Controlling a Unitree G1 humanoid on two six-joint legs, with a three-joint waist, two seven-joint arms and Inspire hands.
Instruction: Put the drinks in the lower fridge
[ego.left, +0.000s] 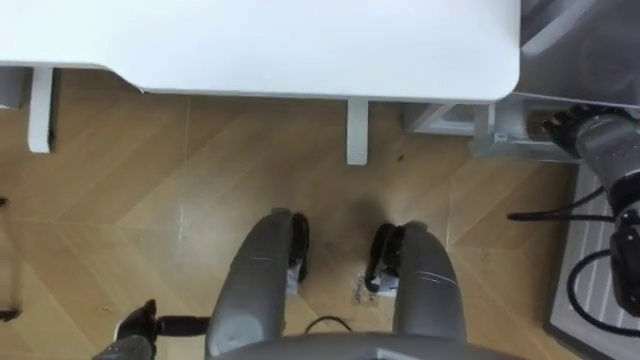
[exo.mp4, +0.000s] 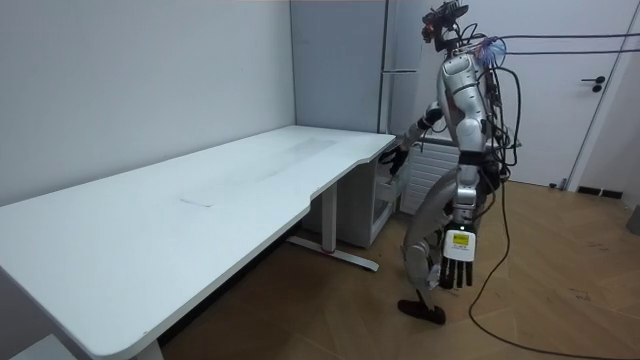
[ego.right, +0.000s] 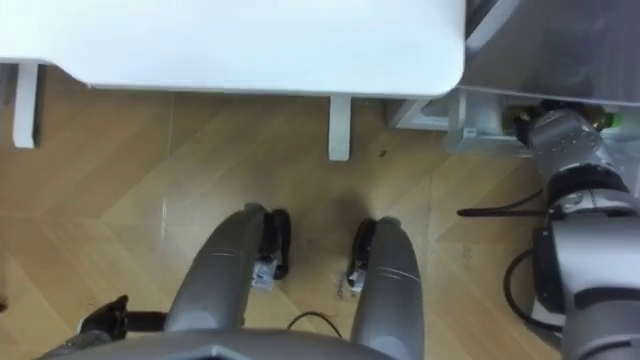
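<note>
The tall grey fridge (exo.mp4: 400, 60) stands at the end of the white desk (exo.mp4: 200, 200), and I stand upright right before it. Its silver front (ego.left: 570, 50) fills the eye view's upper right corner. My right arm reaches forward and down to the pale frame of the fridge's lower part (ego.left: 470, 125). My right hand (ego.left: 558, 122) is at that frame, also seen as my right hand (exo.mp4: 397, 160) by the desk's corner. My left hand (exo.mp4: 457, 262) hangs by my thigh with straight fingers and holds nothing; it shows as my left hand (ego.left: 135, 325) at the lower left.
The desk's edge (ego.left: 330, 85) and a white leg (ego.left: 357, 130) lie just ahead of my feet. A white ribbed panel (ego.left: 590, 270) sits on the floor at my right. A white door (exo.mp4: 600, 100) is behind me, across bare wooden floor (exo.mp4: 560, 300).
</note>
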